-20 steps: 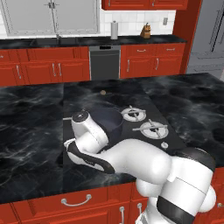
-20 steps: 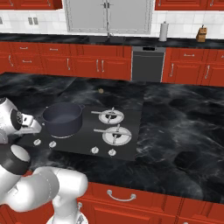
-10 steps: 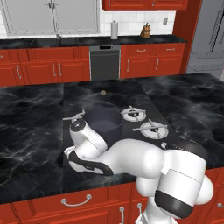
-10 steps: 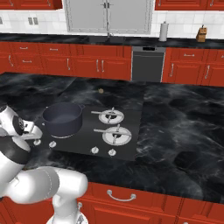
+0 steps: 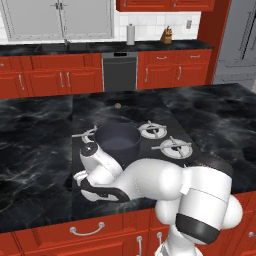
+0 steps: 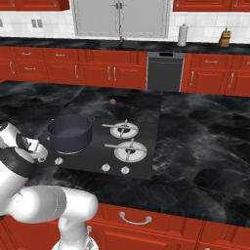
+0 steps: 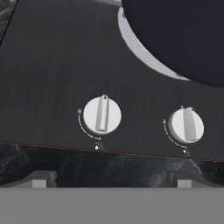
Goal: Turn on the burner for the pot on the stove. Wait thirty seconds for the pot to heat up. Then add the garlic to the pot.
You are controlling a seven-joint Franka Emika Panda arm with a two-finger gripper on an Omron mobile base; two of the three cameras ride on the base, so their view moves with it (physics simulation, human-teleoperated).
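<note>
gripper point(image 7: 112, 177) lowered before stove point(image 7: 52, 65) knobs point(image 7: 102, 115)

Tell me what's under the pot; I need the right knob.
The pot sits on the stove, covering its burner; just a silver ring edge shows in the hand view. Flame cannot be seen.

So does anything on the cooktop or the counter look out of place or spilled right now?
Nothing looks spilled or damaged. The pot sits upright on its burner on the stove, and the two knobs in the hand view stand straight. The one stray item is the garlic, lying alone on the black counter beyond the stove.
</note>
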